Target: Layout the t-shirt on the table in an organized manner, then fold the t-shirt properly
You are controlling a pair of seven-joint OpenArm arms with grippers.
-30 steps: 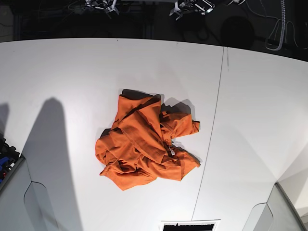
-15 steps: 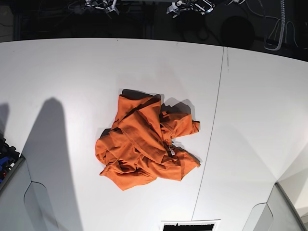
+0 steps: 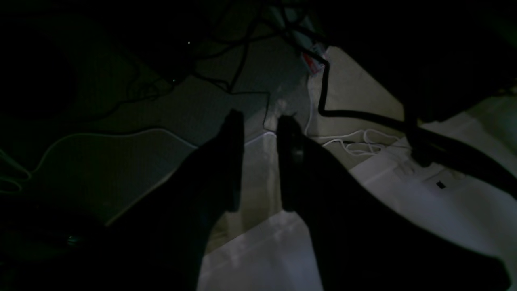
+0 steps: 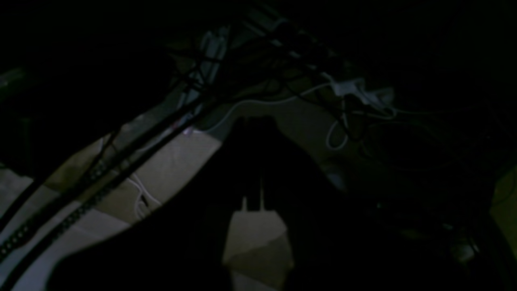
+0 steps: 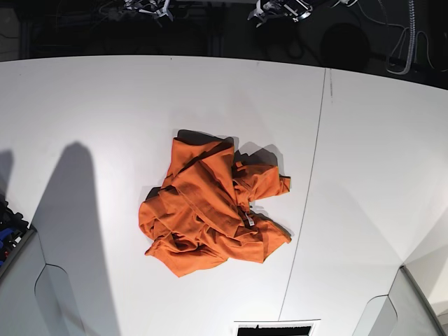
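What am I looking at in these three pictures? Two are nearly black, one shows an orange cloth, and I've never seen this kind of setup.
This is a two-armed robot meant to spread out and fold a shirt. The base view looks down on the white table, where the orange t-shirt lies crumpled in a heap, its small white tag showing, just beside the thin dark seam line.

The dark pictures come from cameras on the arms' wrists. Both arms are away from the table, over a dim floor with cables. The left gripper has a gap between its fingers and holds nothing. The right gripper is shut, also empty. Nothing touches the shirt; folding has not begun.
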